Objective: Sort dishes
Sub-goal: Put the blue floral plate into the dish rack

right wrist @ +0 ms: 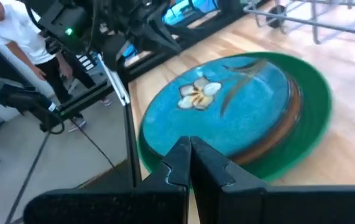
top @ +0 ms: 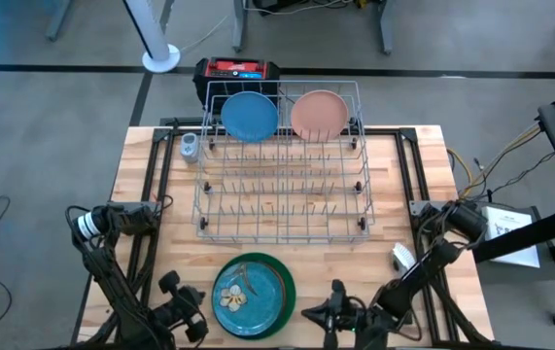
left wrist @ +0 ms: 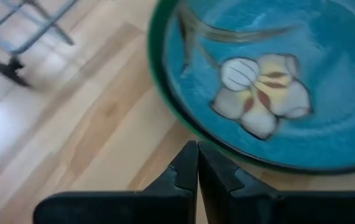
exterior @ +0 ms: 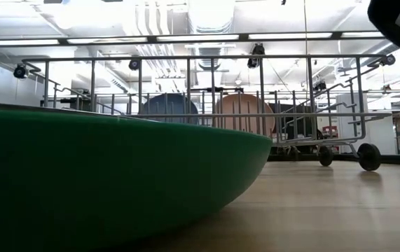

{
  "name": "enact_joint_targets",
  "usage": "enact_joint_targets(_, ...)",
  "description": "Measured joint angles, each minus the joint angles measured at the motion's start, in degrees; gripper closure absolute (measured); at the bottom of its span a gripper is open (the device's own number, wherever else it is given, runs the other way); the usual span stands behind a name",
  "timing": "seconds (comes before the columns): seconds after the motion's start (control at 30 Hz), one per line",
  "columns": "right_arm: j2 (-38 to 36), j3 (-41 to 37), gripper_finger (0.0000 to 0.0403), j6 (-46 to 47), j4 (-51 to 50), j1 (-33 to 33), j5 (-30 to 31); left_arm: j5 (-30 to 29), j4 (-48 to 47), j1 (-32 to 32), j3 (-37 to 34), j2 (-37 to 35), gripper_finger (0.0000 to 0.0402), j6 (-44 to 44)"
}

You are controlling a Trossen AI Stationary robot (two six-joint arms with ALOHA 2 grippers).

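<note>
A stack of plates [top: 252, 296] sits at the near edge of the table [top: 141, 214], between the two arms: a blue plate with a flower pattern [right wrist: 217, 109] lies on top, a brown rim shows just under it in the right wrist view, and the larger green plate [right wrist: 311, 118] carries them at the bottom. Two plates are already sorted, the light blue plate [top: 249, 115] and the pale pink plate [top: 318, 114], standing upright side by side in the far row of the wire rack [top: 282, 199]. By my reading the step in hand is the start of the next pick from the stack; that calls for one tool to spread its fingers, take the top plate by its rim, lift it clear and stand it in a free slot of the rack. The left tool [left wrist: 197, 171] hovers just beside the green rim with its fingers pressed together and holds nothing. The right tool [right wrist: 188, 163] is on the other side of the stack, likewise pressed together and empty, pointing at the stack's edge. A white-headed brush [top: 402, 256] lies on the table near the right arm, apart from the plates.
</note>
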Motion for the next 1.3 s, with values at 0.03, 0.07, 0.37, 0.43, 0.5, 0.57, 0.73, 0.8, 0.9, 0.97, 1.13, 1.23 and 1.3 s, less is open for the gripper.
enact_joint_targets(0.03, 0.30, 0.99, 0.0403, 0.16, -2.17, 0.00, -0.03, -0.09, 0.57, -0.02, -0.08, 0.00, 0.0401, 1.59)
enact_joint_targets(0.07, 0.62, 2.18, 0.0403, 0.55, -4.25, 0.00, 0.00, -0.15, 0.96, -0.06, -0.17, 0.00, 0.0401, 3.51)
enact_joint_targets(0.37, 4.77, 9.93, 0.0403, 10.05, -13.90, -0.39, -0.29, -4.64, -0.50, -0.33, -1.55, 0.35, 0.0401, 9.55)
enact_joint_targets(0.43, 5.20, 10.56, 0.0401, 14.42, -14.64, -0.80, -1.23, -5.02, -1.20, -0.22, -2.08, 0.35, 0.0401, 9.49)
enact_joint_targets(0.5, 5.45, 10.72, 0.0394, 18.19, -14.88, -1.25, -2.49, -5.02, -2.55, -0.20, -2.45, 0.35, 0.0401, 9.35)
enact_joint_targets(0.57, 5.55, 10.98, 0.0383, 20.59, -14.91, -1.69, -3.16, -5.06, -2.56, -0.20, -3.00, 0.34, 0.0401, 8.93)
enact_joint_targets(0.73, 5.57, 11.55, 0.0347, 22.76, -14.89, -3.04, -3.31, -4.96, -2.44, -0.20, -4.91, 0.35, 0.0401, 6.71)
enact_joint_targets(0.8, 5.58, 11.73, 0.0332, 23.31, -14.89, -3.61, -3.34, -4.98, -2.37, -0.21, -5.46, 0.35, 0.0401, 6.48)
enact_joint_targets(0.9, 5.58, 11.86, 0.0311, 24.64, -14.90, -4.32, -3.48, -5.01, -2.24, -0.20, -5.78, 0.35, 0.0401, 6.48)
enact_joint_targets(0.97, 5.68, 11.86, 0.0299, 25.73, -14.89, -4.82, -3.59, -5.21, -2.16, -0.22, -5.92, 0.35, 0.0401, 6.48)
enact_joint_targets(1.13, 7.02, 11.89, 0.0271, 28.33, -14.94, -5.97, -4.41, -6.21, -1.76, -0.20, -6.43, 0.35, 0.0401, 6.38)
enact_joint_targets(1.23, 7.87, 11.89, 0.0258, 29.89, -14.95, -6.39, -4.66, -8.41, -0.73, -0.15, -7.28, 0.35, 0.0401, 5.45)
enact_joint_targets(1.3, 8.33, 11.95, 0.0251, 31.29, -15.57, -6.51, -4.76, -9.28, 0.20, -0.06, -7.97, 0.35, 0.0401, 4.98)
